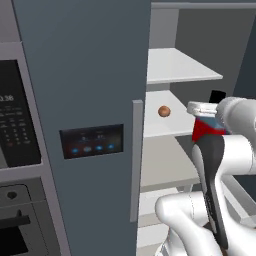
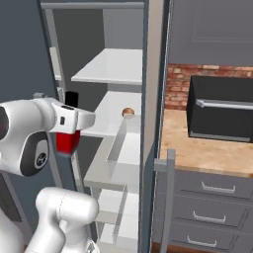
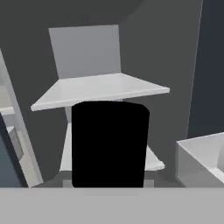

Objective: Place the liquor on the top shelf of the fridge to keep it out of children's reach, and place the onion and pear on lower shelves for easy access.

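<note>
Carrying the liquor (image 2: 67,138), clamped in the closed hand (image 2: 74,120) before the open fridge (image 1: 85,100), below the top shelf (image 2: 111,66), with onion (image 1: 164,111) shelved lower; next, lifting and setting it there.

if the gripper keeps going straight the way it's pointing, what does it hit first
Probably nothing soon: the gripper, shut on the liquor, points into the fridge below the top shelf; the back wall looks first, though depth is unclear.
</note>
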